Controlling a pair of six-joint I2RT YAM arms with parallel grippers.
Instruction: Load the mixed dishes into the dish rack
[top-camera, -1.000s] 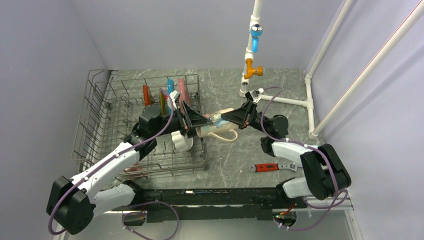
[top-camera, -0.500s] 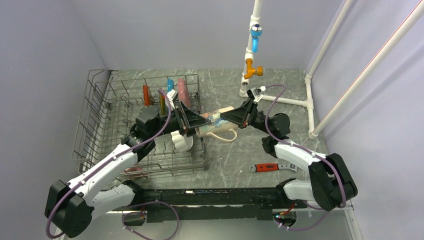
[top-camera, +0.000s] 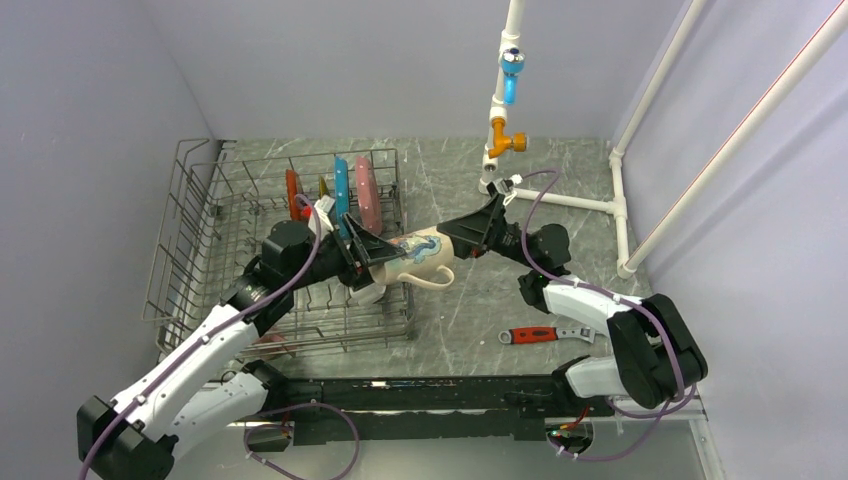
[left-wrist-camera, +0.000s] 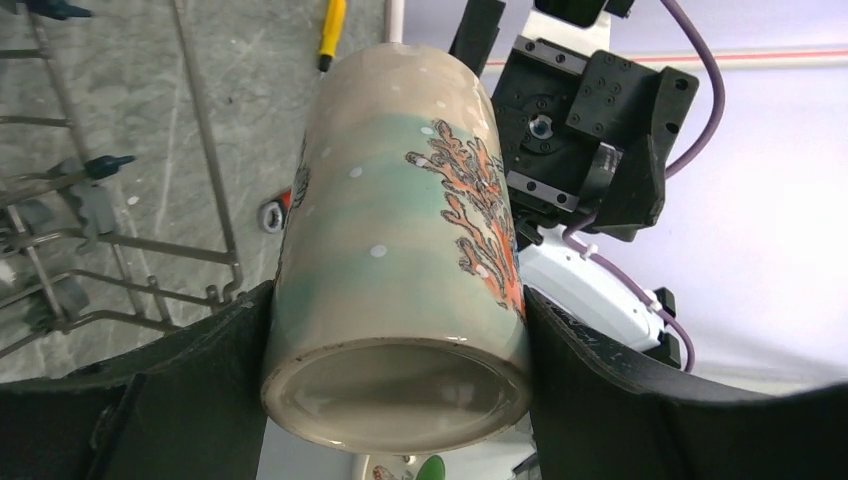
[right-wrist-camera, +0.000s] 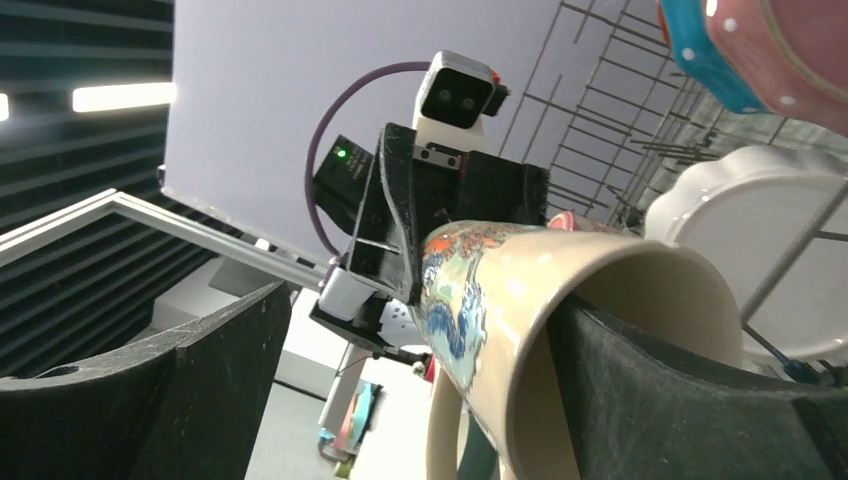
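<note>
Hanging on its side at the right edge of the dish rack (top-camera: 200, 215), the cream cup (top-camera: 412, 252) sits between both claws in the top view. The left gripper (top-camera: 368, 257) clasps its base end, and the right gripper (top-camera: 455, 235) stands at its mouth end. This reads as a handover. The right arm would do best to draw straight back along the cup's axis before the left swings the cup over the tines. A red-brown plate (top-camera: 291, 190), a blue plate (top-camera: 341, 185) and a pink scalloped plate (top-camera: 367, 187) stand on edge at the far side. A white scalloped bowl (top-camera: 365, 293) lies just under the left gripper, so the cup's slot should be chosen clear of it. A red-handled wrench (top-camera: 535, 334) lies on the table (top-camera: 450, 170), well apart.

In the left wrist view, the cream cup (left-wrist-camera: 400, 250) fills the left gripper (left-wrist-camera: 395, 335). Both pads press its wall near the base, a firm grasp. Rack wire (left-wrist-camera: 205, 150) runs at left, and a yellow screwdriver (left-wrist-camera: 332, 30) lies beyond.

In the right wrist view, the right gripper (right-wrist-camera: 450, 390) is released. One finger meets the rim of the cream cup (right-wrist-camera: 480, 290); whether it reaches inside I cannot tell. The other finger stands well apart from the cup. The bowl (right-wrist-camera: 730, 210), blue plate (right-wrist-camera: 710, 60) and pink plate (right-wrist-camera: 790, 50) crowd close behind. The cup's hanging handle could catch on wires.
</note>
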